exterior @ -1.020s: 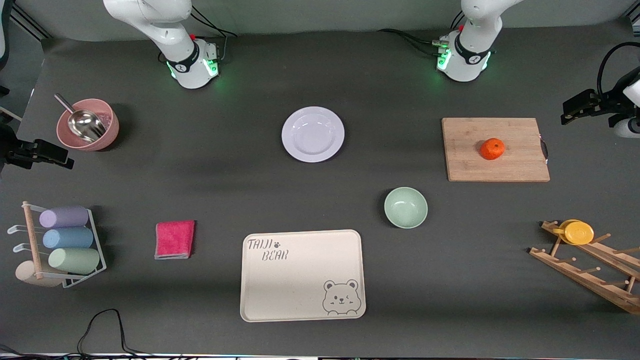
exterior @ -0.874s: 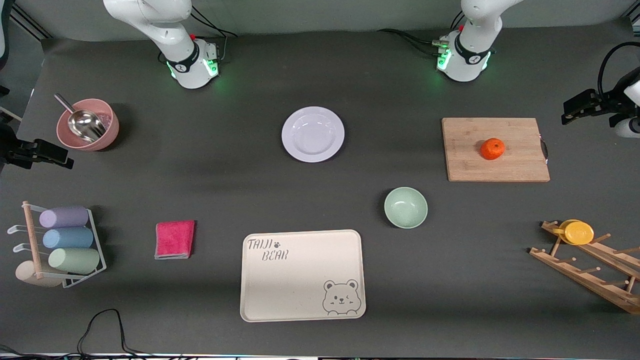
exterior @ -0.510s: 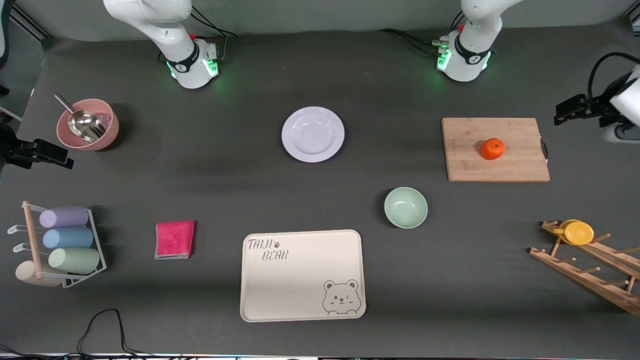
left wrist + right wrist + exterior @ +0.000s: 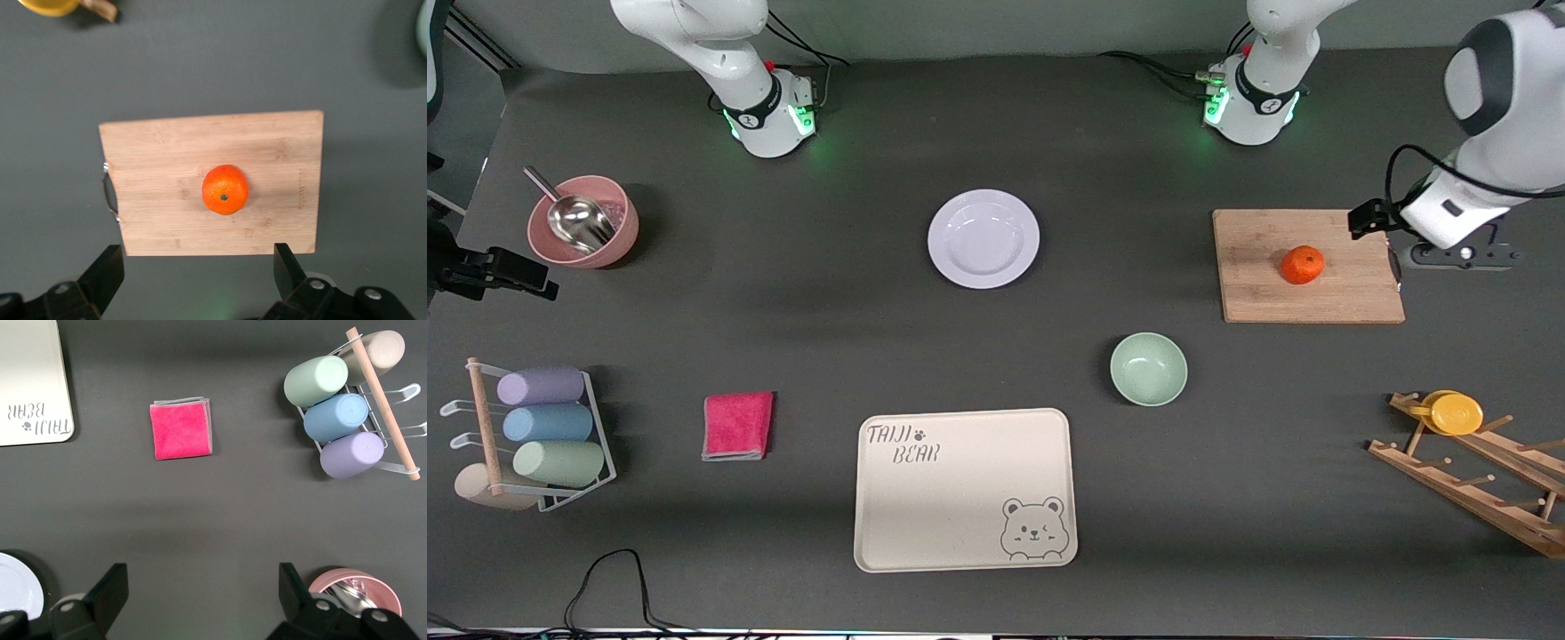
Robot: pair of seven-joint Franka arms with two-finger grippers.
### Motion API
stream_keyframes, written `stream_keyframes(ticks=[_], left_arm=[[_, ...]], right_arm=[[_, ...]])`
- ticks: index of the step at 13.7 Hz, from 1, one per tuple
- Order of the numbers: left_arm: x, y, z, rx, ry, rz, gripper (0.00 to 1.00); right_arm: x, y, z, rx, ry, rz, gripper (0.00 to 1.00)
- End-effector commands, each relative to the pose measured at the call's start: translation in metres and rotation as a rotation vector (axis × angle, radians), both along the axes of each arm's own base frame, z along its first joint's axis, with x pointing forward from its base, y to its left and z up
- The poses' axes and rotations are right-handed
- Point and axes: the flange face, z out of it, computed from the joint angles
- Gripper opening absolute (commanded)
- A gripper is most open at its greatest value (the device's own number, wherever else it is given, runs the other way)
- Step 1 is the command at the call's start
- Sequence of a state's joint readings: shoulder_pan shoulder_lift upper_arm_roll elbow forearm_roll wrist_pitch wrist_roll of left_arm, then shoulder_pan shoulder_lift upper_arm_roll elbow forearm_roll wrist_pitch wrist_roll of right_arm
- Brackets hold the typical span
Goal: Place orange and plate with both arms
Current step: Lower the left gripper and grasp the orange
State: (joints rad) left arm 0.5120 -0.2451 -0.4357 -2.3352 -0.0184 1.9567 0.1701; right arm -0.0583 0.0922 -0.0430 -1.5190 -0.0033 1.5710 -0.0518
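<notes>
Jaws wide, the left gripper hangs by the cutting board's edge, apparently approaching the orange; the right gripper, equally wide, waits.

Orange bright orange; plate white-lilac; cloth pink; bowl pale green.
</notes>
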Motion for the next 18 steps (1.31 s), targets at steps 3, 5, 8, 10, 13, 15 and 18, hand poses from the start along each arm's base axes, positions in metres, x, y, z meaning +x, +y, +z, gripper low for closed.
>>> stream_keyframes(ticks=[3,5,8,10,13,15,18], left_arm=[[-0.050,0.011,-0.089,-0.017,-0.073,0.007,1.00],[-0.057,0.012,-0.116,-0.031,-0.076,0.002,1.00],[-0.066,0.015,-0.155,-0.056,-0.093,0.011,1.00],[-0.068,0.014,-0.173,-0.070,-0.109,0.012,1.00],[-0.073,0.013,-0.189,-0.085,-0.107,0.013,1.00],[-0.075,0.011,-0.199,-0.094,-0.115,0.014,1.00],[-0.078,0.011,-0.203,-0.097,-0.110,0.015,0.83]], right_arm=[[0.001,0.002,0.000,-0.012,-0.005,-0.004,1.00],[0.003,0.000,0.001,-0.011,-0.015,-0.008,1.00],[0.003,-0.002,0.003,-0.013,-0.022,-0.005,1.00],[0.002,-0.001,0.003,-0.013,-0.022,-0.004,1.00],[0.002,-0.001,0.004,-0.013,-0.024,-0.005,1.00],[0.001,0.000,0.004,-0.012,-0.024,-0.004,1.00],[0.001,-0.001,0.004,-0.013,-0.024,-0.005,1.00]])
